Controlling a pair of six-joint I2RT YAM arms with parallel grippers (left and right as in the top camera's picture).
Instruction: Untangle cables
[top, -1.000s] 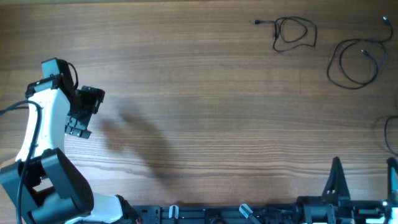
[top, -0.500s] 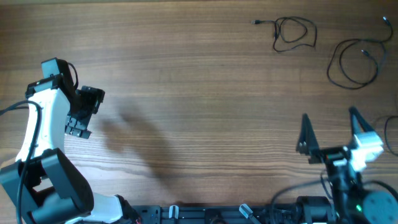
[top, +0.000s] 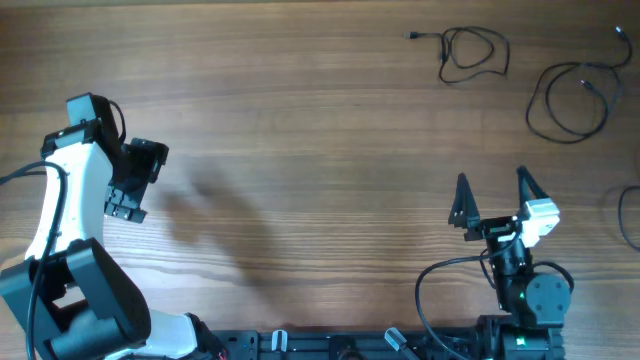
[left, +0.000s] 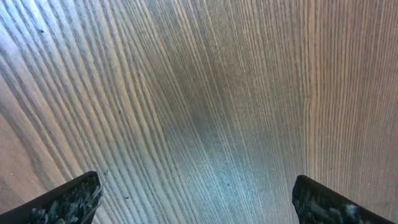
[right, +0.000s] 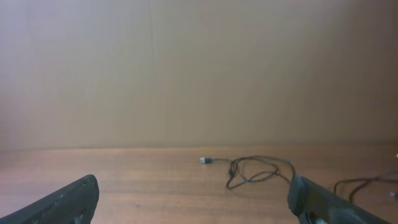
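At nine o'clock on the wooden table (top: 320, 150), the left gripper (top: 138, 182) stands over bare boards, jaws spread wide with nothing between them. The left wrist view confirms this: both fingertips (left: 68, 202) sit far apart at the lower corners, with only wood grain between.

At five o'clock the right gripper (top: 492, 178) points toward twelve, its two fingers likewise fully parted and holding nothing.

The cables lie separate, and none touches either gripper.
- **First cable** (top: 474, 52): a small loose loop with a plug end trailing toward nine, at one o'clock near the far edge. The right wrist view shows the first cable (right: 249, 176) ahead, between the fingers.
- **Second cable** (top: 530, 108): a larger loop at two o'clock, near the first but apart from it.
- **Third cable** (top: 621, 208): only an arc at three o'clock, cut off by the frame edge.
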